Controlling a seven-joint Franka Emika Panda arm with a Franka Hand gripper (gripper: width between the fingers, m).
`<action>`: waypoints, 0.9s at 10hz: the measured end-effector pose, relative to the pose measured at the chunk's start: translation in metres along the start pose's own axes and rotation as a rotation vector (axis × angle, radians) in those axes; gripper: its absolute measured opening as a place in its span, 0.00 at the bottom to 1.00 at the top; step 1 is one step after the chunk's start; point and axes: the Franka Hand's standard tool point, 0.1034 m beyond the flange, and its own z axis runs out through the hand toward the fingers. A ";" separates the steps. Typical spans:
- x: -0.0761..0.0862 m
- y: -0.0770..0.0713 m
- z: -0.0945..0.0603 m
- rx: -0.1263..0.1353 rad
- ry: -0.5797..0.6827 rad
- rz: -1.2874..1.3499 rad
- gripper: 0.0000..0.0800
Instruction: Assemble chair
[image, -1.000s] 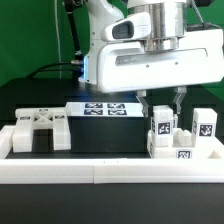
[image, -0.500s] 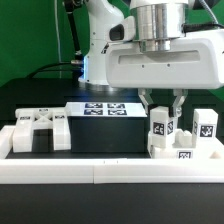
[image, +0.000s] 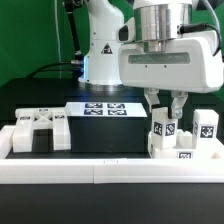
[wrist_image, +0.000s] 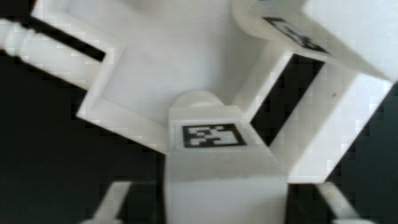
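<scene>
Several matte white tagged chair parts stand at the exterior view's right: an upright block (image: 163, 130), a second block (image: 204, 127) and a low piece (image: 186, 152) in front of them. An X-braced chair frame (image: 35, 128) lies at the left. My gripper (image: 167, 108) hangs just above the upright block, fingers (image: 157, 103) closed on either side of its top. In the wrist view the tagged bar (wrist_image: 215, 135) runs between my fingers (wrist_image: 118, 203), with dark gaps on both sides. The gripper (wrist_image: 222, 203) is partly closed and holds the upright block.
The marker board (image: 105, 108) lies flat behind the parts at the middle. A long plain white border rail (image: 100, 172) runs along the front. A green wall and the robot's base stand behind the black table.
The gripper and wrist have turned in place over the upright block. The upright block has turned in the grip; the other parts have not moved.
</scene>
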 end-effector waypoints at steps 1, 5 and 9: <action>0.002 0.001 0.000 -0.001 0.000 -0.097 0.59; 0.003 0.004 0.001 -0.010 -0.008 -0.551 0.80; 0.004 0.005 0.001 -0.013 -0.016 -0.917 0.81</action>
